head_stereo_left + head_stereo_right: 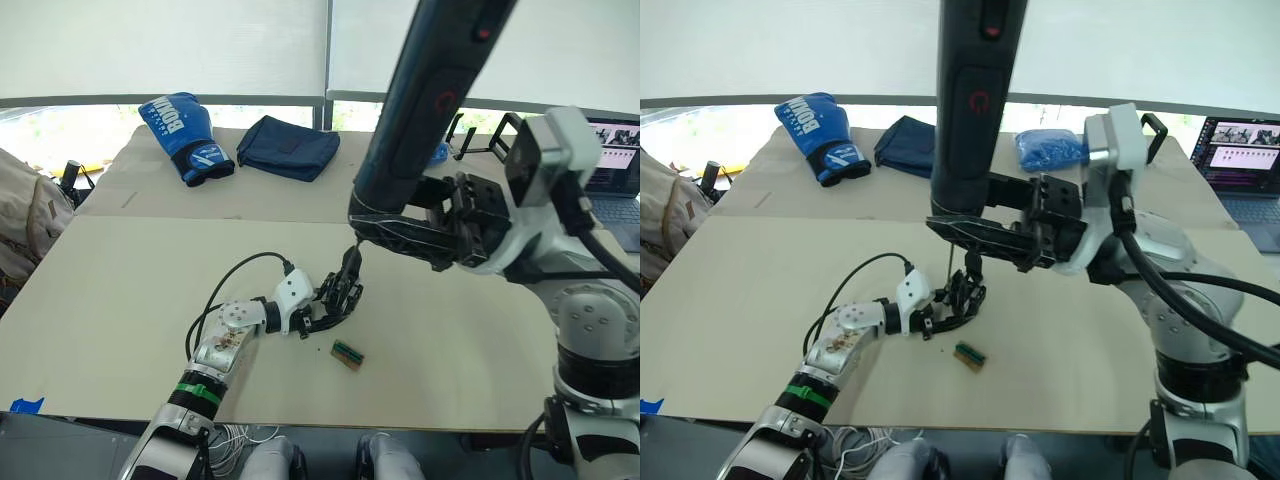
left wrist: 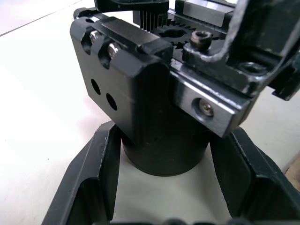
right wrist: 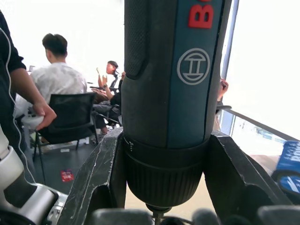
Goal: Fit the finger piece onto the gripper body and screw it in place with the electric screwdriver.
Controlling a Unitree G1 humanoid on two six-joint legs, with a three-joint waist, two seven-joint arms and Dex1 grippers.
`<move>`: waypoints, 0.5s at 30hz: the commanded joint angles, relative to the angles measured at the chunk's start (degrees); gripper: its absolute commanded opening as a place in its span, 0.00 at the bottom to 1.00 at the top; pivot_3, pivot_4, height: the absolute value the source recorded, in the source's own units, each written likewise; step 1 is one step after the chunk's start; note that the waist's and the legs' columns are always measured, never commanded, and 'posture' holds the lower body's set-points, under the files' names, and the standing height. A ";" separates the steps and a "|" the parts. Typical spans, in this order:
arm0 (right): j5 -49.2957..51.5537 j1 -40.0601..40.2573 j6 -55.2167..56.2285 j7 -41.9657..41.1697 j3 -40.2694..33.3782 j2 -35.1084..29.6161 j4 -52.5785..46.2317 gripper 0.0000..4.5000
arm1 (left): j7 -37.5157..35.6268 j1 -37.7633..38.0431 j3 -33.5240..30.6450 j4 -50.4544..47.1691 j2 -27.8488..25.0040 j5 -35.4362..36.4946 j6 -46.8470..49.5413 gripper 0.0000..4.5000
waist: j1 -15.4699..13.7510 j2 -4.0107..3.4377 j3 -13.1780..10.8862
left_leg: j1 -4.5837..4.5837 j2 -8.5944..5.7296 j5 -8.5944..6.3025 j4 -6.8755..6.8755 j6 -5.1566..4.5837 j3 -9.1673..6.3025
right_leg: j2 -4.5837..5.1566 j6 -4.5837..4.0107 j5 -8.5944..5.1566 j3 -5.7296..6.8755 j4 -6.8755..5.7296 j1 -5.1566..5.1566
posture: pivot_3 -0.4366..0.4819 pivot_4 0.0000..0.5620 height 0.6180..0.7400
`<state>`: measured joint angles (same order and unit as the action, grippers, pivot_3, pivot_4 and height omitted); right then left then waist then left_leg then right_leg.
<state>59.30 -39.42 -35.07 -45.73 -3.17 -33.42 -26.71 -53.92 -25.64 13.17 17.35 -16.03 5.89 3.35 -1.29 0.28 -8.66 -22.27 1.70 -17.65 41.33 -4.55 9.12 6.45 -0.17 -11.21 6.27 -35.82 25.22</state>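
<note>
Now, your readings:
Left end effector (image 1: pixel 335 300): clamped on gripper body (image 2: pixel 159 93).
Right end effector (image 1: pixel 985 238): clamped on electric screwdriver (image 1: pixel 970 110), bit just above the body.

Gripper body (image 1: pixel 338 295) at centre of desk (image 1: pixel 120 300), screwdriver (image 1: pixel 970 110) upright above it; small block (image 1: pixel 347 354) just in front, to the right. Boxing glove (image 1: pixel 187 135) and folded cloth (image 1: pixel 289 146) behind; laptop (image 1: pixel 615 165) far right.

black electric screwdriver (image 1: pixel 970 110), blue boxing glove (image 1: pixel 187 137)
</note>
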 commanded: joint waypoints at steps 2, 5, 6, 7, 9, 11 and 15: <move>-4.83 -2.59 3.19 -1.56 1.28 2.03 1.84 0.43 | -0.41 -0.08 1.41 1.22 0.20 -0.71 0.54 0.51 | -0.02 0.00 0.00 | -0.04 -0.01 -0.01 0.03 -0.01 0.00 | -0.01 0.01 0.00 0.05 0.01 0.00 | 0.48 0.27 1.00; -8.85 -3.25 4.76 -3.28 3.07 2.99 3.09 0.43 | -0.57 0.18 1.47 0.93 -0.05 -0.75 0.86 0.51 | 0.06 0.00 0.00 | -0.05 -0.04 -0.01 0.03 -0.02 0.01 | -0.02 0.03 0.01 0.05 0.01 0.00 | 0.48 0.27 1.00; -9.78 -3.36 5.07 -3.42 3.35 3.42 3.42 0.43 | -0.61 0.25 1.46 0.85 -0.11 -0.75 0.94 0.51 | 0.10 0.00 0.00 | -0.05 -0.04 -0.01 0.03 -0.02 0.01 | -0.03 0.03 0.02 0.05 0.01 0.00 | 0.48 0.27 1.00; -10.42 -3.42 5.27 -3.50 3.46 3.77 3.66 0.43 | -0.63 0.30 1.46 0.79 -0.15 -0.75 0.99 0.51 | 0.16 0.00 0.00 | -0.05 -0.04 -0.01 0.04 -0.02 0.01 | -0.04 0.04 0.02 0.06 0.01 0.00 | 0.48 0.27 1.00; -12.17 -3.32 5.69 -3.55 3.96 4.53 4.41 0.43 | -0.64 0.42 1.43 0.63 -0.26 -0.72 1.20 0.51 | 0.23 0.00 0.00 | -0.05 -0.04 -0.01 0.03 -0.02 0.01 | -0.04 0.04 0.02 0.07 0.00 0.00 | 0.48 0.27 1.00; -13.96 -2.92 6.24 -3.53 4.41 5.41 5.43 0.43 | -0.53 0.56 1.40 0.44 -0.35 -0.63 2.09 0.51 | 0.32 0.00 0.00 | -0.05 -0.04 -0.01 0.03 -0.02 0.01 | -0.04 0.05 0.02 0.07 0.00 0.00 | 0.48 0.27 1.00; -15.83 -2.69 6.89 -4.31 4.53 6.90 6.41 0.43 | -0.46 0.62 1.44 0.21 -0.38 -0.50 2.63 0.51 | 0.45 0.00 0.00 | -0.05 -0.04 0.00 0.03 -0.01 0.02 | -0.05 0.06 0.02 0.07 -0.01 0.00 | 0.48 0.27 1.00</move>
<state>43.51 -41.00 -30.76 -49.77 2.39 -27.15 -18.97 -54.55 -25.89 13.43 17.10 -16.44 6.01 4.23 -0.84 0.28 -8.66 -22.33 1.66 -17.65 41.36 -4.56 9.13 6.40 -0.11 -11.18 6.34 -35.83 25.22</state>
